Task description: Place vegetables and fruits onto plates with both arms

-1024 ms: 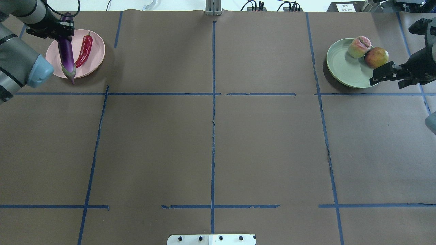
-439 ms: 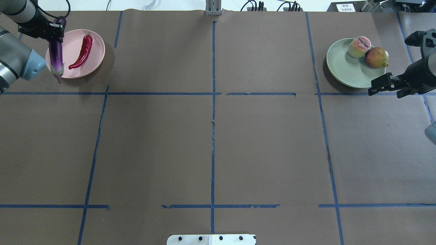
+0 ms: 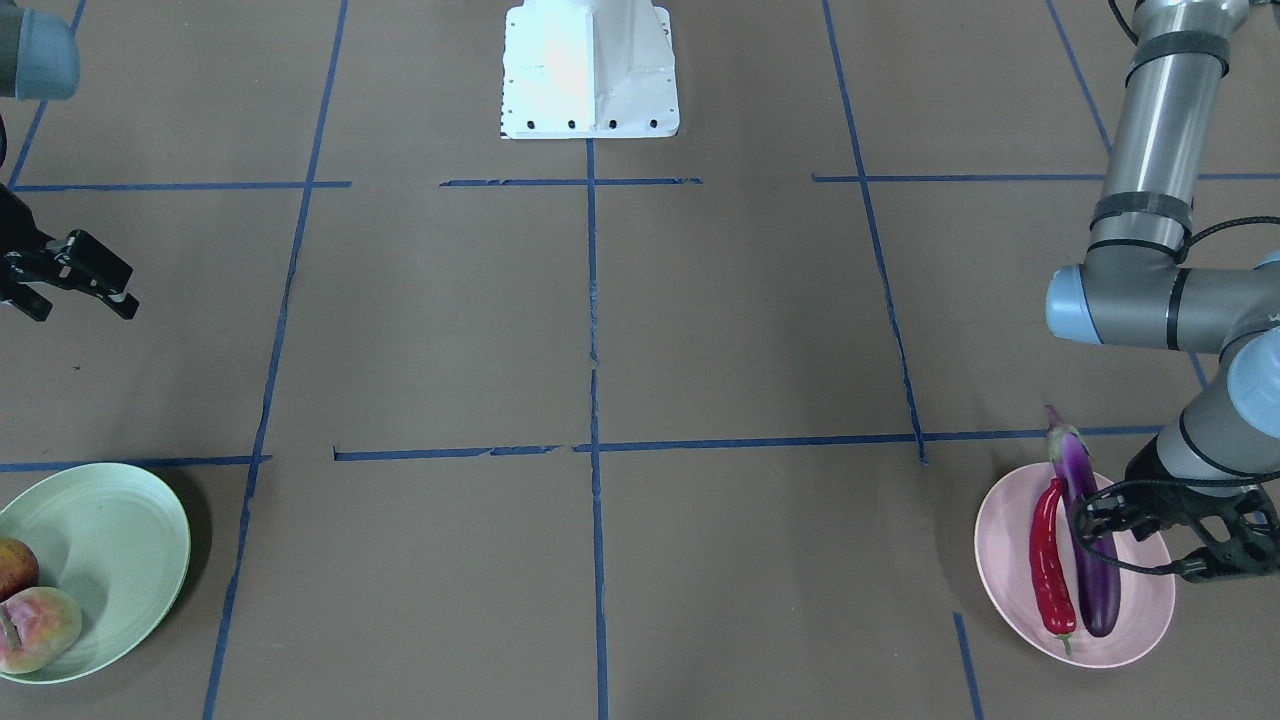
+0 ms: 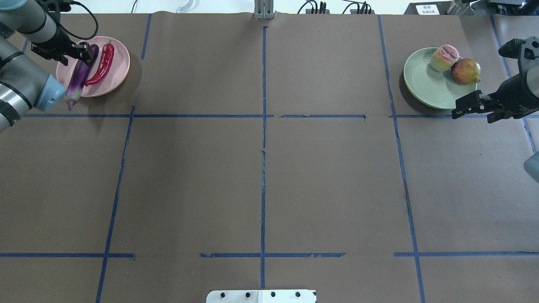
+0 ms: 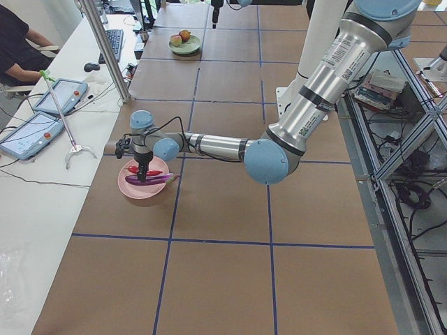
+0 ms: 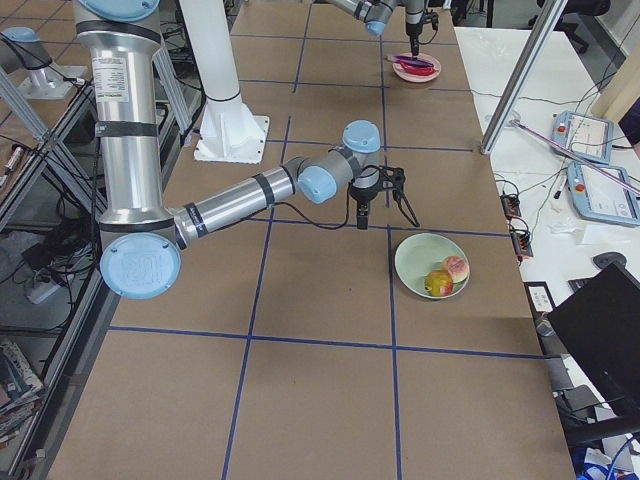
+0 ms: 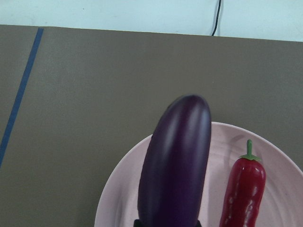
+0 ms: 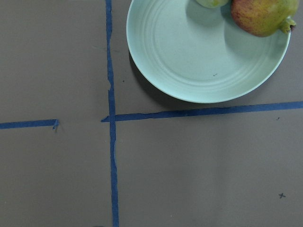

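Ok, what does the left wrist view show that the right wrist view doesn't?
Only the left wrist view: the purple eggplant filling the centre, with the red chili pepper beside it, both over the pink plate. Only the right wrist view: the green plate, with the red fruit on it and a sliver of the peach cut off at the top edge. Both: brown table cover marked with blue tape.

Left gripper opening low; right gripper open.

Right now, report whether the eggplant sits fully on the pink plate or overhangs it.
Overhangs. The eggplant spans the pink plate, its capped end past the rim.
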{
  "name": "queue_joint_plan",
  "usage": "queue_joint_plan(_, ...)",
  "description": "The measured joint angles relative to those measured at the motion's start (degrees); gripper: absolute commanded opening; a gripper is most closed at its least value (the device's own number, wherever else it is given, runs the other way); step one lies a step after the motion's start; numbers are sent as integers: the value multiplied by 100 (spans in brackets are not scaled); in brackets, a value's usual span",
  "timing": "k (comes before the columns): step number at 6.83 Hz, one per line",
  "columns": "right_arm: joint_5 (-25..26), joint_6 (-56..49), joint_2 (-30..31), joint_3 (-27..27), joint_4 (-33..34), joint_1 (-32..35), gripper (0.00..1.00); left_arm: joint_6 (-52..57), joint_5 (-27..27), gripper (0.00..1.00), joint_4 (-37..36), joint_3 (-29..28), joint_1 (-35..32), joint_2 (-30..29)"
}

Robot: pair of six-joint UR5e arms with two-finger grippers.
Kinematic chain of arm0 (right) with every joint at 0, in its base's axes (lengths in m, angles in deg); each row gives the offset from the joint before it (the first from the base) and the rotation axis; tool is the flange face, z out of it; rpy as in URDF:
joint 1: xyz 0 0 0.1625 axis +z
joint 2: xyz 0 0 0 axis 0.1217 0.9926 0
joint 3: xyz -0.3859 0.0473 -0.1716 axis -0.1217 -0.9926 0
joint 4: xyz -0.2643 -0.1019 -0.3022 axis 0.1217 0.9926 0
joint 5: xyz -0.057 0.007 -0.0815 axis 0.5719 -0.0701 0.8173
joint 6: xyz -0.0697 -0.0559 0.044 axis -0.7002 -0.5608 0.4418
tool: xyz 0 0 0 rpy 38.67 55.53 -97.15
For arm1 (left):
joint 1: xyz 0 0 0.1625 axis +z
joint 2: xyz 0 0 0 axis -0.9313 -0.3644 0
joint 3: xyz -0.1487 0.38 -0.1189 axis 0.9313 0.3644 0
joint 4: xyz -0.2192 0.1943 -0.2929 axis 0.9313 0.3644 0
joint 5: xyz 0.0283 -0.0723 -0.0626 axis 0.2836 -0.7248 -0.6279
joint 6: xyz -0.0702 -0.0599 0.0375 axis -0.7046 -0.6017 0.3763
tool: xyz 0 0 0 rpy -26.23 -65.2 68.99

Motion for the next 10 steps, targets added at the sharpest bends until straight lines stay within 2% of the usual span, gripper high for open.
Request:
queue_joint_plan(2, -20, 55, -6, 27, 11, -32, 100, 10, -13, 97, 40, 44, -12, 4)
queue_joint_plan(3, -32, 40, -5, 35, 34, -14, 100, 7, -104, 98, 75, 258, -45, 77)
queue_joint_plan(5, -85, -251, 99, 16, 160, 290, 100, 120, -745, 98, 71, 1393, -234, 794)
queue_joint_plan(6, -206, -917, 155, -1, 536, 684, 100, 408, -1221, 98, 56, 2092, -502, 1365)
queue_joint_plan(8, -392, -3263, 207, 3, 2031, 1810, 100, 1434, -2100, 98, 34, 3110, -1291, 2488)
queue_joint_plan(9, -407, -4224, 328, 5, 2574, 2223, 100, 2105, -2270, 99, 4, 3434, -1585, 3067)
queue_joint_plan(10, -418, -4904, 546, 1, 2839, 2491, 100, 2773, -2332, 99, -182, 3713, -1844, 3605)
